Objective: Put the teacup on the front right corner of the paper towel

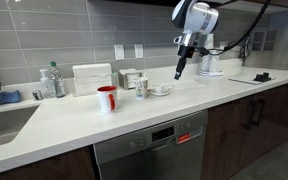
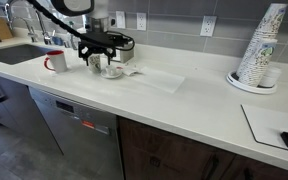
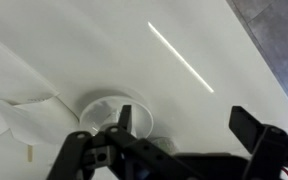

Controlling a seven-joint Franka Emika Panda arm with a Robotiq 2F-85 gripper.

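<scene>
Well, reading along the counter (image 1: 74,125) from the sink end, first comes the red mug (image 1: 106,98), then a pale patterned cup (image 1: 141,86), then the teacup (image 1: 160,90), low and white. Just past it hangs the pincer (image 1: 180,72), pointing down at a slight tilt, clear of the counter and holding nothing.

In the wrist view its fingers (image 3: 124,118) stand spread apart. A round white dish (image 3: 102,100) lies under the finger at the left of that view instead of midway in the gap; whether it is the cup itself or a saucer I can't tell. So I'd say the cup lies below the pincer and off to one side, and the pincer wants a small sideways shift before it drops.

In an exterior view the paper towel (image 2: 156,79) stretches flat beyond the cup, its long axis running along the counter.
</scene>
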